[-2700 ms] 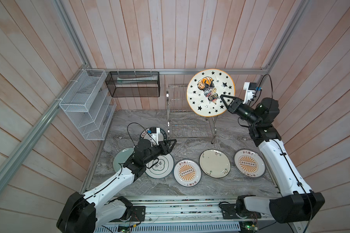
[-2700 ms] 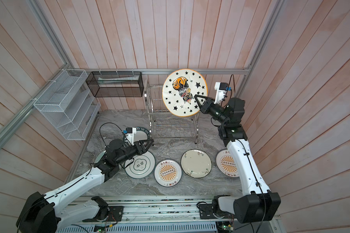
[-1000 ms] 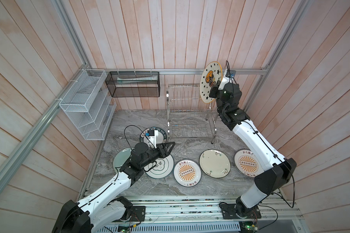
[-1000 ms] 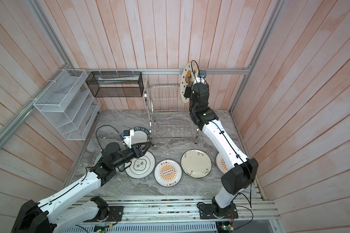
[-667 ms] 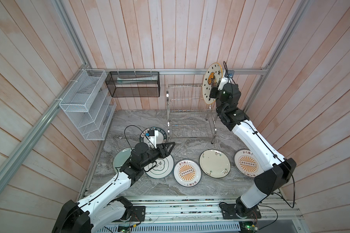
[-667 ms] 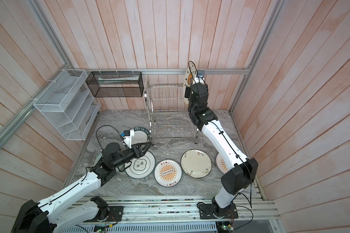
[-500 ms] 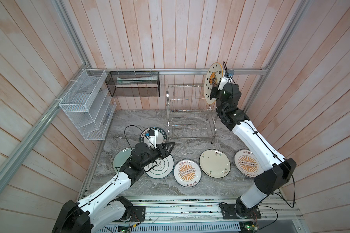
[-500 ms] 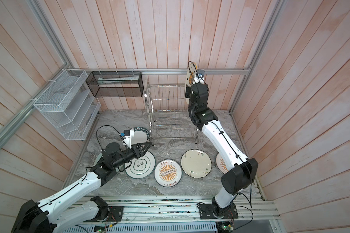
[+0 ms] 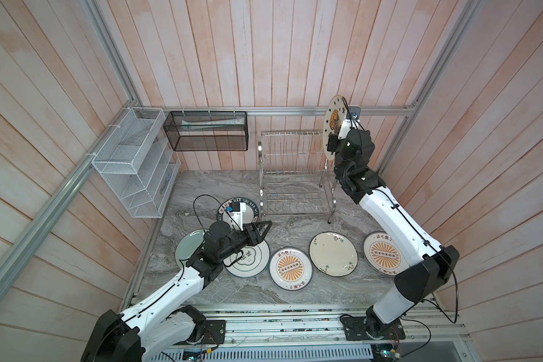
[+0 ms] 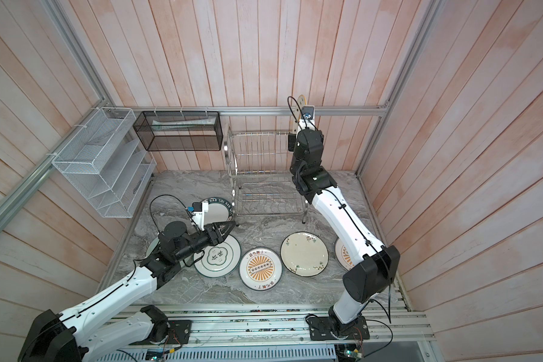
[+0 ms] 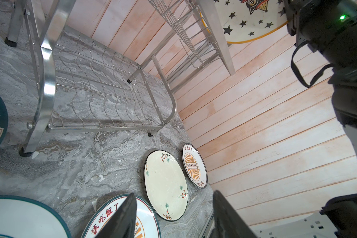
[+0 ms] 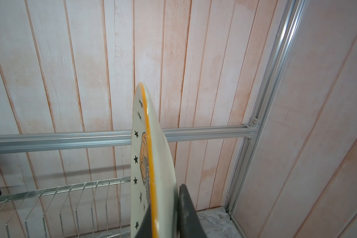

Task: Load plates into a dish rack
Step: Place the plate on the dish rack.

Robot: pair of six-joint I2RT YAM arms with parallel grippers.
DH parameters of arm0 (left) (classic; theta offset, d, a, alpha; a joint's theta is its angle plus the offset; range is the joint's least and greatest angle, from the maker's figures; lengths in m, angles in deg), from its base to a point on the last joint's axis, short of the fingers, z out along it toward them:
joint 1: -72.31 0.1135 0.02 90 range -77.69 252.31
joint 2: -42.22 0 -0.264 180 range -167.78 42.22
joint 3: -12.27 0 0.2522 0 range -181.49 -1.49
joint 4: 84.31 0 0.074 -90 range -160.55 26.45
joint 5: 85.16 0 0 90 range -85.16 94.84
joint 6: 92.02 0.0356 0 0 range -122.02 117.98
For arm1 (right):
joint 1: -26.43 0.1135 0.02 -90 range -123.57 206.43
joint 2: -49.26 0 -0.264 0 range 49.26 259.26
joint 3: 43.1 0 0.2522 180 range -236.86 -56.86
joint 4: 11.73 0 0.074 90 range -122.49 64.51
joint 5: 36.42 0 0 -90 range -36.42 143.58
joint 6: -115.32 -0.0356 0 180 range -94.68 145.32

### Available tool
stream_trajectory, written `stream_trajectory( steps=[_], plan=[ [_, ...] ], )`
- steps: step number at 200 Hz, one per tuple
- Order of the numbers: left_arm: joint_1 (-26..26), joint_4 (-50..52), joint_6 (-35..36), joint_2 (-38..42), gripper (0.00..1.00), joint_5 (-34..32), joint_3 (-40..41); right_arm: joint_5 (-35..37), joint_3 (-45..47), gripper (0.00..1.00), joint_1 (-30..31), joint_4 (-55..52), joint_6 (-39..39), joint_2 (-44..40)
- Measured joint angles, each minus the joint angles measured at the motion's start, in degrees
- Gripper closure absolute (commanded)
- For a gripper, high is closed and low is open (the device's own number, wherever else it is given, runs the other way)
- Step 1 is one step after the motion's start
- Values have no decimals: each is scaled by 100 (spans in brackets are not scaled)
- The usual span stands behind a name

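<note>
— What is on the bench [image 9: 207,185]?

— The steel dish rack [image 9: 295,175] stands at the back wall. In front of it six plates lie flat. A green-lettered plate [image 9: 248,207] is nearest the rack. Then comes a row: a pale green plate [image 9: 184,250], a quatrefoil plate [image 9: 254,263], a sunburst plate [image 9: 290,269], a floral plate [image 9: 333,254] and a second sunburst plate [image 9: 383,254].

— And the seventh?

— The starred plate [image 9: 334,125] is up on edge above the right end of the rack's upper tier, with the right jaws clamped on its lower rim. Whether it touches the rods I cannot tell.

— The left jaws?

— Apart, holding nothing, hovering low between the green-lettered plate and the quatrefoil plate.
</note>
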Motion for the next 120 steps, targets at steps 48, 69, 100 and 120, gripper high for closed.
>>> stream_trajectory(
  steps=[48, 69, 100, 120],
  plan=[
    [0, -13, 0, -59, 41, 9, 0, 146, 42, 100, 0, 184, 234, 0],
    [0, -31, -2, -85, 40, 9, 0, 153, 120, 100, 0, 229, 280, 0],
    [-4, -66, -2, -122, 41, 11, 0, 149, 247, 100, 0, 229, 304, 2],
    [-4, -76, 0, -138, 40, 11, 0, 144, 337, 100, 0, 236, 299, 2]
  ],
)
